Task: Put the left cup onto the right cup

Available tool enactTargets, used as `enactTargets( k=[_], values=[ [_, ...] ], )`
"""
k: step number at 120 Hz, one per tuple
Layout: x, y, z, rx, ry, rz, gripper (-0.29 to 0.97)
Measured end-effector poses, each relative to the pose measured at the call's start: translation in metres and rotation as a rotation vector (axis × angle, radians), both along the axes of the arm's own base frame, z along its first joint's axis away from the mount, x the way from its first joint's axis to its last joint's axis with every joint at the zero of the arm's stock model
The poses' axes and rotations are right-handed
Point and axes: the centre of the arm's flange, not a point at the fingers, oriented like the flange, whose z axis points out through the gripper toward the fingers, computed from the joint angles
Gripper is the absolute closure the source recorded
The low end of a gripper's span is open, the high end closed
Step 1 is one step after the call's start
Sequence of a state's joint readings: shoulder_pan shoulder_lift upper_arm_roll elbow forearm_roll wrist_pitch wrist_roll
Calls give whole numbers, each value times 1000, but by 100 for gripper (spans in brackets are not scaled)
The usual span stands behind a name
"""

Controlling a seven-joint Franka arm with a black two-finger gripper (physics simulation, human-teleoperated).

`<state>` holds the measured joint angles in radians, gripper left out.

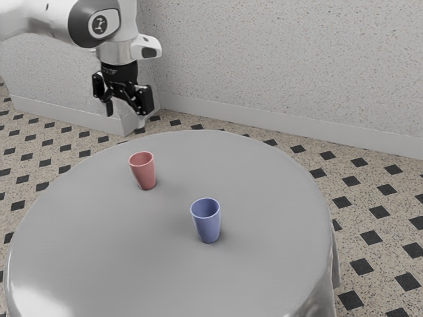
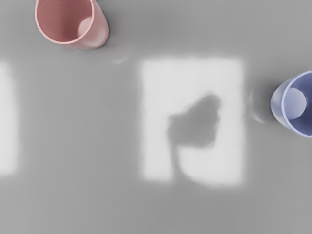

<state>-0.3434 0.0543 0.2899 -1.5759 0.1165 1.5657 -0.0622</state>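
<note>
Hovering spread gripper, pink cup, blue cup apart

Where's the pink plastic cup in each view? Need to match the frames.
Exterior view: the pink plastic cup stands upright on the round grey table, toward the exterior view's left, beyond the blue plastic cup.
Wrist view: the pink cup is seen from above, across a bright light patch from the blue cup.
Shared landmark: the blue cup, standing apart from the pink one in both.
</note>
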Motion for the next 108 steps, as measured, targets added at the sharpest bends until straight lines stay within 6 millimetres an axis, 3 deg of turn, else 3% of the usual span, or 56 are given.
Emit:
enactTargets(
  k=[24,39,66,108],
  values=[
    [0,1,-3,-4,2,-11,0],
    [0,-1,-22,-4,28,-22,0],
    [-6,-22,-60,-17,93,-47,0],
    [-4,-12,-108,-19,107,-12,0]
  ],
)
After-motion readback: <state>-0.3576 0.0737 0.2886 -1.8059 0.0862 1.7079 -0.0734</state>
